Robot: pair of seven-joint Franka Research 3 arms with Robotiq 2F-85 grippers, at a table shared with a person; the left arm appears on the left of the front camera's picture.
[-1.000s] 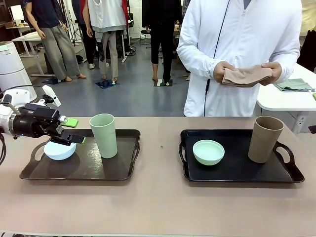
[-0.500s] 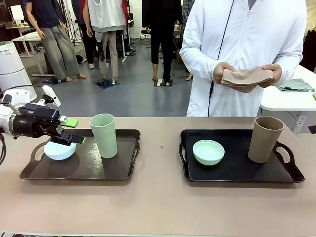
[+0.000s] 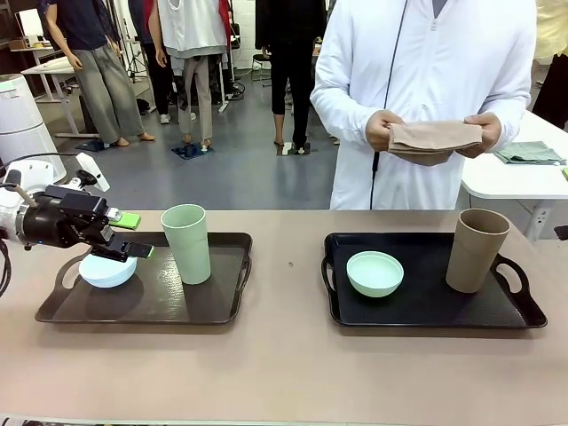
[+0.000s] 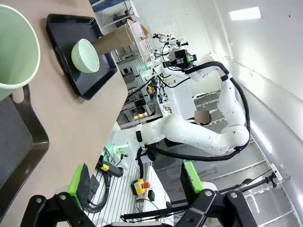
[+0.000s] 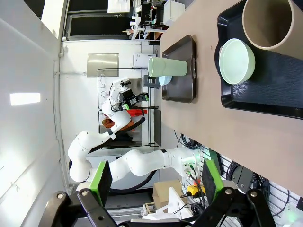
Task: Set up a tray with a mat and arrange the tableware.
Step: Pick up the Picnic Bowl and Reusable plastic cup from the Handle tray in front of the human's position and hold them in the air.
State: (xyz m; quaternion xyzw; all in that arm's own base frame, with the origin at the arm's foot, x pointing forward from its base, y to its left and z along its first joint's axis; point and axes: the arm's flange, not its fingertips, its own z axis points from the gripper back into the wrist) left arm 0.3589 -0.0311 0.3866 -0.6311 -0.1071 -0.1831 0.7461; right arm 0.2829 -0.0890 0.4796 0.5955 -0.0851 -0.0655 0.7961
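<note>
Our left gripper (image 3: 138,236) hangs with fingers spread and empty over the light blue bowl (image 3: 106,271), which sits at the left end of the left tray (image 3: 204,306), well below the lower finger. Touching? No. We judge the bowl light, stiff and a bit slick, so pinch its rim. Our right gripper (image 5: 156,182) is spread too, holding nothing.

Tan table (image 3: 284,373), brown tray (image 3: 160,303) left; black tray (image 3: 417,308) right (well apart)
</note>
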